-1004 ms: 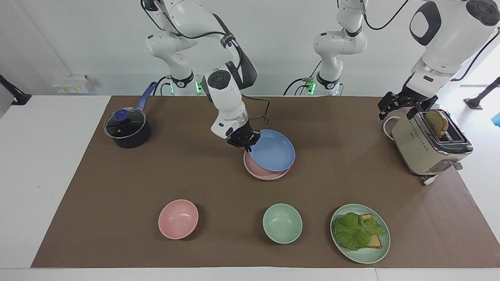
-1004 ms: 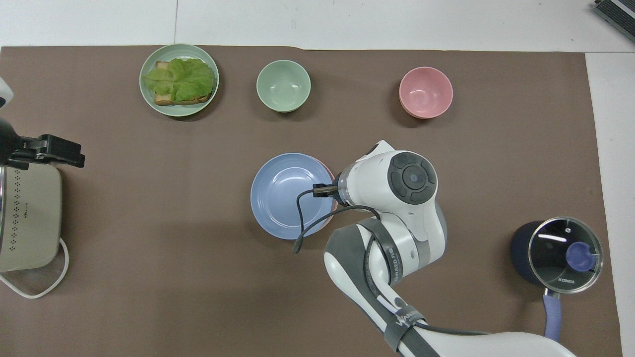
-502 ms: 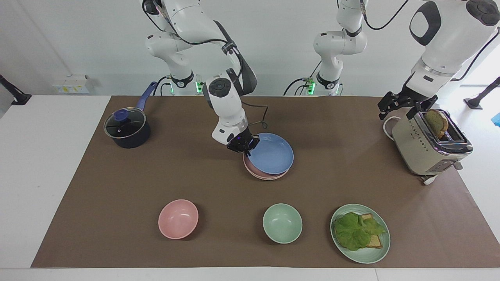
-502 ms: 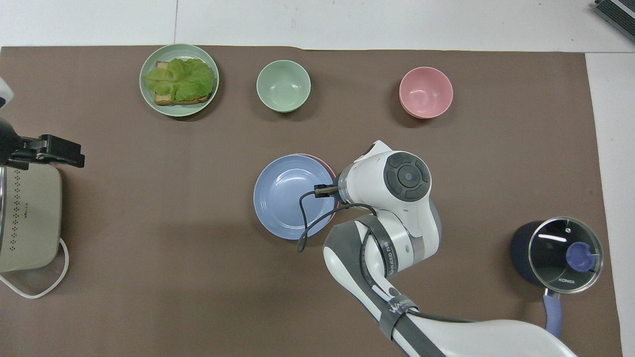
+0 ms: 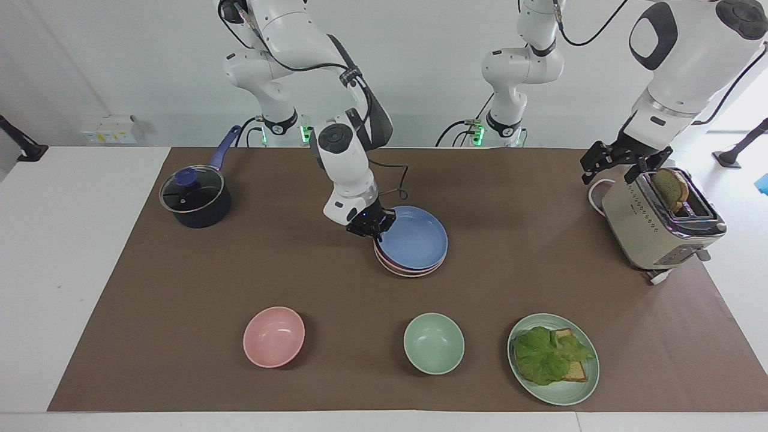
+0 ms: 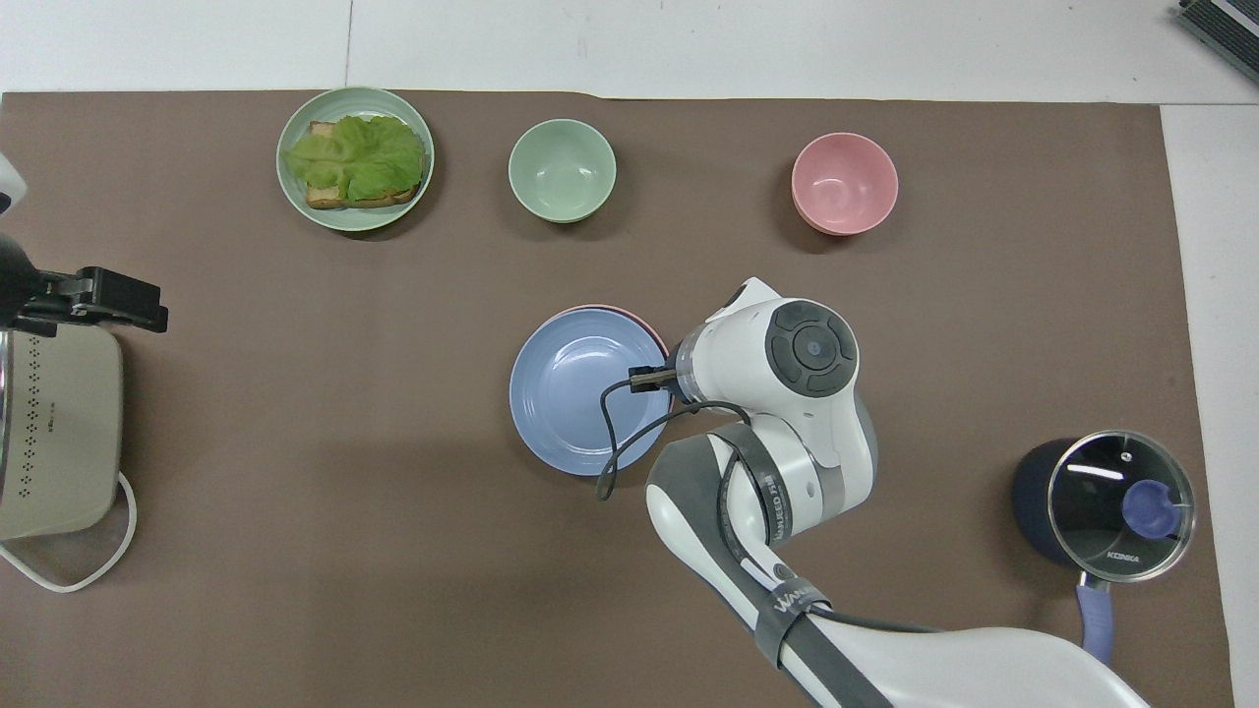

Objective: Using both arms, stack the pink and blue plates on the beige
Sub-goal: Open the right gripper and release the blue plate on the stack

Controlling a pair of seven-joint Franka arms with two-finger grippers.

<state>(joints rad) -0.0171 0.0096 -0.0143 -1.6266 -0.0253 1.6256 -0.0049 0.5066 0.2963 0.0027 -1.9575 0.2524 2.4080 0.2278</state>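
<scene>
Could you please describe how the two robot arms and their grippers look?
Both arms are glossy white with rounded joints, dark grey caps and loose black cables. The right arm wears a grey strap with lettering. The right gripper and left gripper are black.

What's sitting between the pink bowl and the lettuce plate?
The green bowl sits between the pink bowl and the lettuce plate, clearest in the overhead view.

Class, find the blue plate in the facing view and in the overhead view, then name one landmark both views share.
Facing view: blue plate at mid-table, topping the stack, the right gripper at its rim.
Overhead view: blue plate at mid-picture, beside the right arm's wrist.
Shared landmark: the green bowl, farther from the robots.
</scene>
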